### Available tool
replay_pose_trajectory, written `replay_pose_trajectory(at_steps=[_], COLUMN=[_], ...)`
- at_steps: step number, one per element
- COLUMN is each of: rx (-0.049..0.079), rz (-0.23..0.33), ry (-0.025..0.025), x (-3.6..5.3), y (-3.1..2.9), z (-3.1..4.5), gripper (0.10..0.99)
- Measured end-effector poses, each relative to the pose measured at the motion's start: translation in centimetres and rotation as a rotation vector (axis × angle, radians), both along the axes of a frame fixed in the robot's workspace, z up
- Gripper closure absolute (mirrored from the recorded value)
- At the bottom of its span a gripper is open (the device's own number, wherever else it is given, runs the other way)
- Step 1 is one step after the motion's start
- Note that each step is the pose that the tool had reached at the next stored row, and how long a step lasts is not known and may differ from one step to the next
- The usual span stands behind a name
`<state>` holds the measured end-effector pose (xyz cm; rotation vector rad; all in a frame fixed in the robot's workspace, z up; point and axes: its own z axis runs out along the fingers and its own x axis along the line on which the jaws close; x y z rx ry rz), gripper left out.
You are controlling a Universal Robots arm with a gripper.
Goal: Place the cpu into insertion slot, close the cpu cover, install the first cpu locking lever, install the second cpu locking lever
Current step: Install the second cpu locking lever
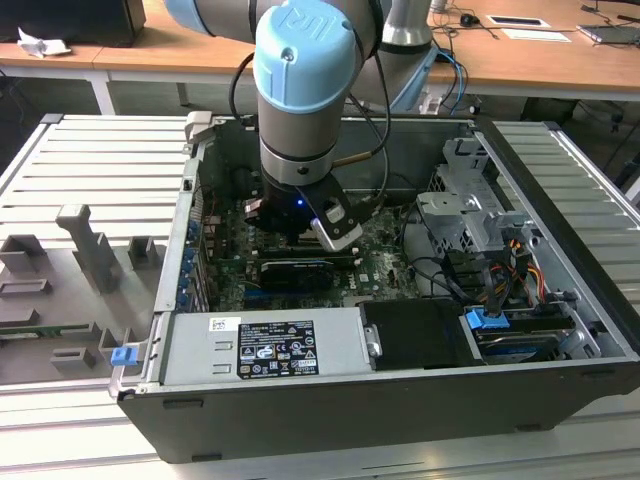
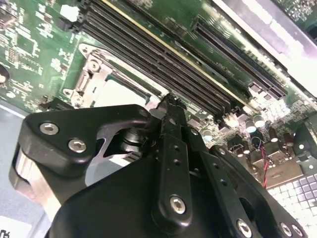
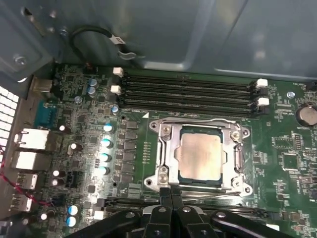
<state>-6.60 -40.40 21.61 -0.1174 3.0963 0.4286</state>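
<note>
First wrist view: the cpu (image 3: 200, 154) sits flat in the insertion slot (image 3: 199, 181), whose dark rim shows around the chip. The cpu cover (image 3: 166, 151) is down over it, a silvery frame lying around the chip's edges, so the dull grey top shows through the cut-out middle. The socket is on a green board (image 3: 133, 144). Just beside the cover run four long black memory slots (image 3: 188, 89) with white clips at their ends.

The gripper (image 3: 171, 194) is right at the edge of the cover on the side away from the memory slots. Its two black fingers (image 3: 164, 198) are pressed together with no gap between them, and nothing is held there. The tips are touching or almost touching the frame; I cannot tell which.

In the second wrist view the gripper (image 2: 171, 106) shows from behind, its black tips closed tight and hanging over the pale chip (image 2: 116, 91) and its silvery frame (image 2: 86, 79).

In the exterior view the arm (image 1: 305, 90), with its blue cap, reaches down into an open computer case (image 1: 560, 270). The case lies on a ribbed grey tabletop (image 1: 90, 170).
</note>
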Motion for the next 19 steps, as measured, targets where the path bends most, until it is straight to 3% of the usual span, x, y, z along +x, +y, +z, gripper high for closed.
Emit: replay_pose_trajectory(at_steps=[7, 19], rx=[0.026, 0.056], rz=[0.000, 0.000], ry=[-0.0008, -0.0012], x=[-0.87, -1.03], y=[-0.17, -0.21], z=[-0.80, -2.15], gripper=[0.980, 0.980])
